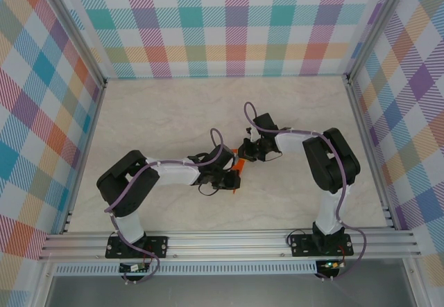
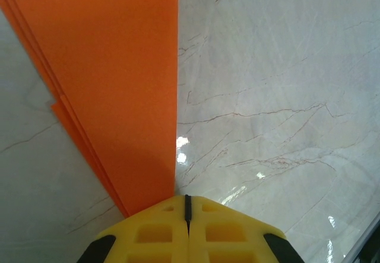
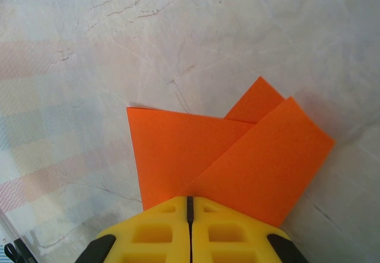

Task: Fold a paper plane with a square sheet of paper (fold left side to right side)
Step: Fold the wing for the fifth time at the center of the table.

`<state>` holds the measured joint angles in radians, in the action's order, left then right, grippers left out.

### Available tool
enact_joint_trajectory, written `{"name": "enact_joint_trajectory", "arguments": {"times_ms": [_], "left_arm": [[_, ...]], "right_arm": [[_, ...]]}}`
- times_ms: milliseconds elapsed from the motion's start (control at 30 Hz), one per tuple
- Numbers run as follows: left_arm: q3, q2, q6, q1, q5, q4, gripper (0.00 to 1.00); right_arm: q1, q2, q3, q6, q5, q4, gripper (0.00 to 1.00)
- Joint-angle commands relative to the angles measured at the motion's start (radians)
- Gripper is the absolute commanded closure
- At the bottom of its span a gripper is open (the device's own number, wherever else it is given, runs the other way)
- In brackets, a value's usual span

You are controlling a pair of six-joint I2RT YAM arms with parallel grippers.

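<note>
The square sheet of paper [image 1: 238, 163] is a creased orange shape lying at the middle of the table, between my two grippers. In the left wrist view the paper [image 2: 113, 85] is a long band with a straight right edge and stacked layers along its left edge. My left gripper [image 2: 187, 200] is shut, its yellow fingertips over the band's near end. In the right wrist view the paper [image 3: 190, 156] shows overlapping folded flaps. My right gripper [image 3: 190, 201] is shut, its tips over the near edge where two flaps meet. From above, the left gripper [image 1: 234, 179] and the right gripper [image 1: 245, 152] stand close together.
The marble-patterned table [image 1: 173, 113] is walled by plaid panels [image 1: 222, 23] at the back and both sides. An aluminium rail [image 1: 229, 241] runs along the near edge by the arm bases. Open tabletop lies behind and beside the arms.
</note>
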<state>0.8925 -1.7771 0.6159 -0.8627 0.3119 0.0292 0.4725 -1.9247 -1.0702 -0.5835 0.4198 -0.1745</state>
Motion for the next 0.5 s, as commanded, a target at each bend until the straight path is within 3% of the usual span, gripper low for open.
{"name": "enact_joint_trajectory", "arguments": {"times_ms": [0, 467], "left_arm": [[-0.044, 0.013, 0.002, -0.014, 0.009, 0.076, 0.95], [-0.124, 0.057, 0.019, -0.032, 0.018, 0.044, 0.96]], "right_arm": [[0.005, -0.057, 0.0, 0.025, -0.078, -0.076, 0.94], [0.006, -0.085, -0.03, 0.02, -0.085, -0.102, 0.94]]}}
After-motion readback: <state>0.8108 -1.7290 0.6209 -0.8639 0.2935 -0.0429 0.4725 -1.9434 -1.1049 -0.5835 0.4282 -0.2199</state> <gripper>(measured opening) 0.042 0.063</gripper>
